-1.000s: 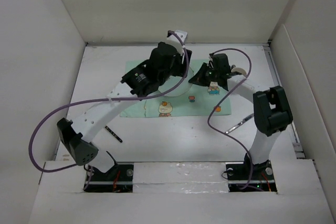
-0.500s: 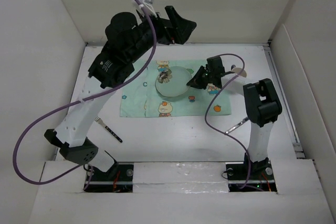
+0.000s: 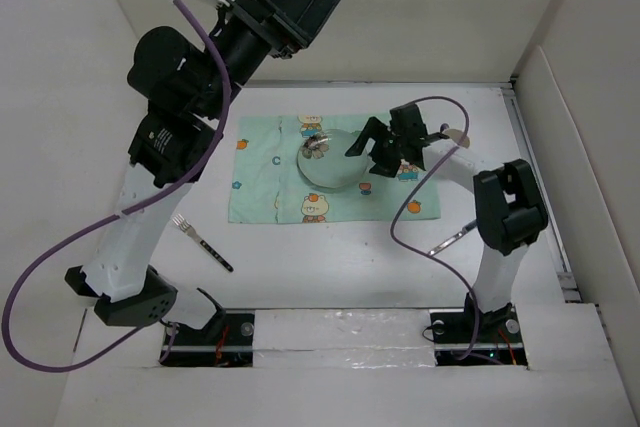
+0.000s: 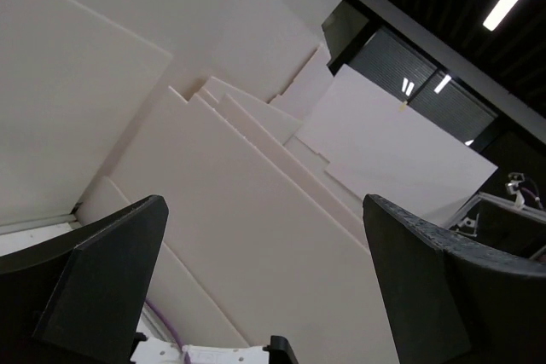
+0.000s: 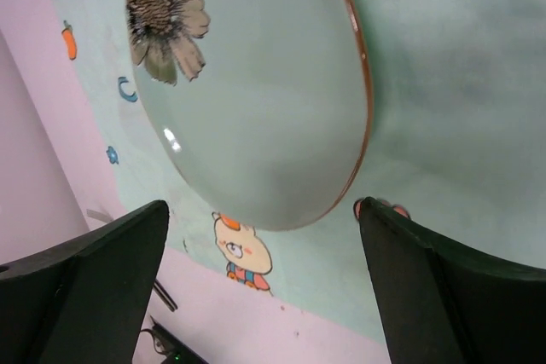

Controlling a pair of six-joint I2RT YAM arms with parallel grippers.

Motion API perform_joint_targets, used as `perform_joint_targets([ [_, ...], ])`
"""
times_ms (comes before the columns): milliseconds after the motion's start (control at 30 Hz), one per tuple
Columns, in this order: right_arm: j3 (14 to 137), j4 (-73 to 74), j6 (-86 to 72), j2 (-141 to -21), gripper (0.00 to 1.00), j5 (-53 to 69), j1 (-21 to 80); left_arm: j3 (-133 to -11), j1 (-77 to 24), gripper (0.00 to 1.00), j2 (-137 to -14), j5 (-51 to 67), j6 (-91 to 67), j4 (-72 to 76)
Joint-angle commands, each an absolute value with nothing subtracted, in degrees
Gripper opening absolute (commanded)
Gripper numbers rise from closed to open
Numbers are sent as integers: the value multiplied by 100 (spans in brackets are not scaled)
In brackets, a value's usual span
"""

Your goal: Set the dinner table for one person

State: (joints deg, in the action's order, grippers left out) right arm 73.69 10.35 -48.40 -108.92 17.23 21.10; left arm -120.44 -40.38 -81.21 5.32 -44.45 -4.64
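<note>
Mint-green cloth mat [image 3: 265, 185] with cartoon prints lies on the white matte dinner table [image 3: 330, 262], spread flat as the base of the place setting. A round pale plate [image 3: 330, 162] with a thin brown rim and a dark flower print sits on the mat, right in front of the right gripper [image 3: 365, 157]. That gripper hangs low at the plate's edge with its fingers spread wide and nothing between them. In its wrist view the plate fills the gap ahead of the fingertips, its rim apart from both. I judge it is either lined up to nudge the plate toward the middle of the mat or has nothing more to do there.

The left gripper [image 3: 290, 2] is lifted high over the far side of the table, also parted and empty. Its wrist view shows white wall panels [image 4: 256, 210] and the dark ceiling beyond the fingers, a pose that clears the plate and leaves room for the other arm.

A slim dark-handled metal fork [image 3: 202, 237] lies on the bare table well below and behind the left gripper, off the mat. A thin metal utensil [image 3: 452, 238], too small to identify, lies behind the right gripper beside its arm. Both probably need to be brought alongside the plate.
</note>
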Motion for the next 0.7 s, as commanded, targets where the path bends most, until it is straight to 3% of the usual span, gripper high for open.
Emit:
perform_joint_targets([
  [0, 7664, 1511, -4500, -10231, 98, 1319, 2153, -12068, -3990, 99, -7963, 527, -4808, -44],
  [233, 8120, 2065, -4202, -9476, 96, 696, 2153, -11908, -3920, 99, -7849, 765, -4852, 343],
  [333, 8297, 2434, -3991, -9046, 83, 38, 1970, -12015, -3920, 99, -7805, 720, -4737, 272],
  [400, 8279, 2697, -3832, -8799, 46, -350, 1820, -11945, -3920, 99, -7787, 904, -4781, 474],
  [467, 8236, 3039, -3736, -8456, 0, -895, 1497, -11936, -3920, 99, -7839, 1027, -4851, 501],
  [633, 7981, 3454, -3350, -7990, 0, -1360, 643, -12085, -3920, 99, -7954, 1309, -5001, 483],
  [667, 7963, 3559, -3296, -7911, 17, -1432, 459, -12085, -3920, 99, -7919, 1292, -5001, 483],
])
